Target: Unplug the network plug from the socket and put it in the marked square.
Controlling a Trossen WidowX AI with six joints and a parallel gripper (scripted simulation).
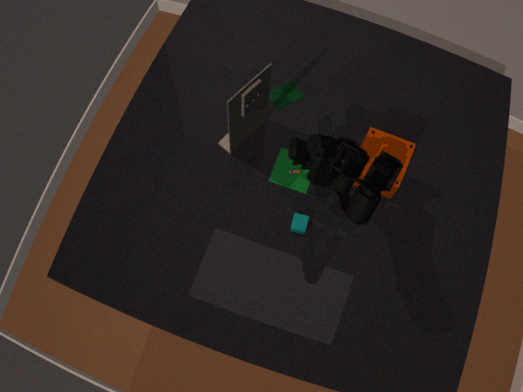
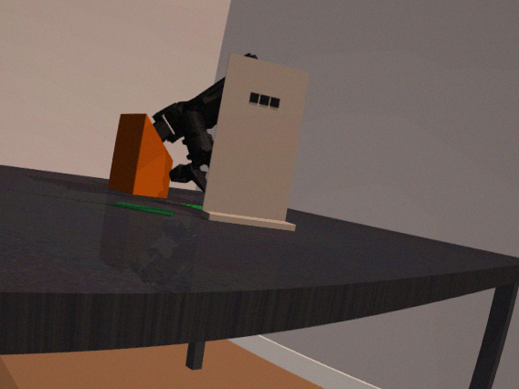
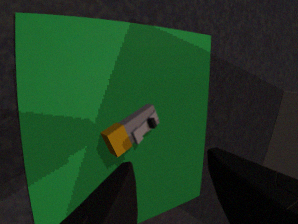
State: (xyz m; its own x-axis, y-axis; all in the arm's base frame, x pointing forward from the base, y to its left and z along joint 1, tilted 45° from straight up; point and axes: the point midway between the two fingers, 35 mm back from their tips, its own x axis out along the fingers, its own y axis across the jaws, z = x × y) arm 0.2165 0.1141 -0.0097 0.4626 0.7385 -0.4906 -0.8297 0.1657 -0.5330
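Observation:
The plug [image 1: 297,171] [image 3: 138,118], grey with an orange end and a thin tab on its side, lies on the near green square [image 1: 282,177] [image 3: 55,60], well inside its edges. My gripper [image 1: 306,168] [image 3: 170,164] is open and empty above that square. In the wrist view its fingers stand apart below and right of the plug, with green between them. The upright panel [image 1: 246,131] [image 2: 256,160] stands at the upper left of the top view, with a socket block [image 1: 252,98] on its face. The exterior view shows the panel's back, which hides part of the arm.
A second green patch [image 1: 285,95] [image 2: 143,209] lies beside the panel. A teal cube [image 1: 299,223] stands near the plug's square. An orange block [image 1: 391,152] [image 2: 151,169] stands by the arm. A pale grey rectangle [image 1: 272,285] lies lower in the top view.

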